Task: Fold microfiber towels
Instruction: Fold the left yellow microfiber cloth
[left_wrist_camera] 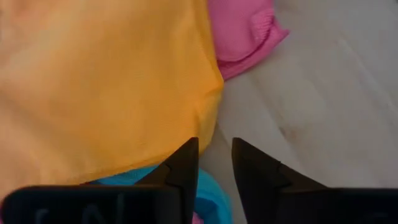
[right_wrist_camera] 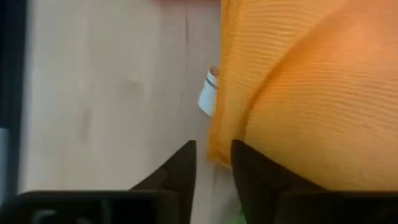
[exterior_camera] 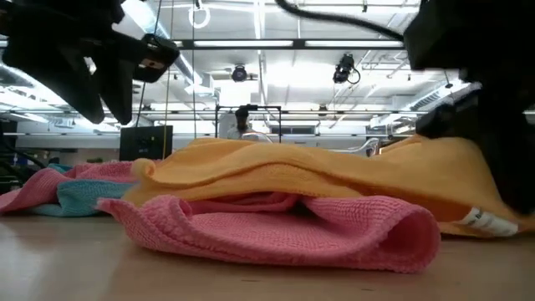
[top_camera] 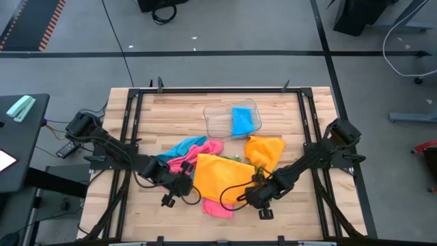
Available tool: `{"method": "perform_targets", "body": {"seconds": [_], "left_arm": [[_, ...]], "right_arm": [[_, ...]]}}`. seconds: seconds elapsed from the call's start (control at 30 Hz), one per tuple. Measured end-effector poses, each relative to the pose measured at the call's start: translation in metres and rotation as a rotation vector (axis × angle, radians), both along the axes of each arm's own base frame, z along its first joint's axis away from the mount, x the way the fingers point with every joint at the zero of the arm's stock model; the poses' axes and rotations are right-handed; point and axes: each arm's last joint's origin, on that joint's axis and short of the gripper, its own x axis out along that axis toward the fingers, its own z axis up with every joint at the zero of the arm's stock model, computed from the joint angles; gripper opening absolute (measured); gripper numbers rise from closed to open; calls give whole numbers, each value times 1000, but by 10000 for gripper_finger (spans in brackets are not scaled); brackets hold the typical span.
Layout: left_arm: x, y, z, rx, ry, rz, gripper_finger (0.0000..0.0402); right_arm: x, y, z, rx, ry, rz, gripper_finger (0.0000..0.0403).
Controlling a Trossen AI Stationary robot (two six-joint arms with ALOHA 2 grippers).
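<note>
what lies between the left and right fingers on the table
In the high view, the big orange towel fills the stretch between the left gripper and right gripper, lying over a pink towel.

- no text, brand, number or sign can be read anywhere.
- a white label (right_wrist_camera: 210, 93) at the edge of the orange towel (right_wrist_camera: 311, 93) has dark print too blurred to read.
</note>
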Motion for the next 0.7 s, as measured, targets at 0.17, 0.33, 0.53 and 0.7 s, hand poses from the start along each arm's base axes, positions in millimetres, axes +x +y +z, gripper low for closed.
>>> {"method": "perform_targets", "body": {"seconds": [0.17,0.33,0.53,0.7], "left_arm": [[1,-13,-7,71,-50,-20,154],[6,-16,-25,192,-29,-69,180],[5,-22,-41,399,-23,-178,185],[1,-32,-61,652,-2,-315,185]], "right_arm": [[-9,-8,35,33,-71,-47,152],[-16,-15,60,-53,-217,-94,158],[-16,-17,64,-112,-266,-109,158],[-14,-16,59,-125,-257,-107,158]]}}
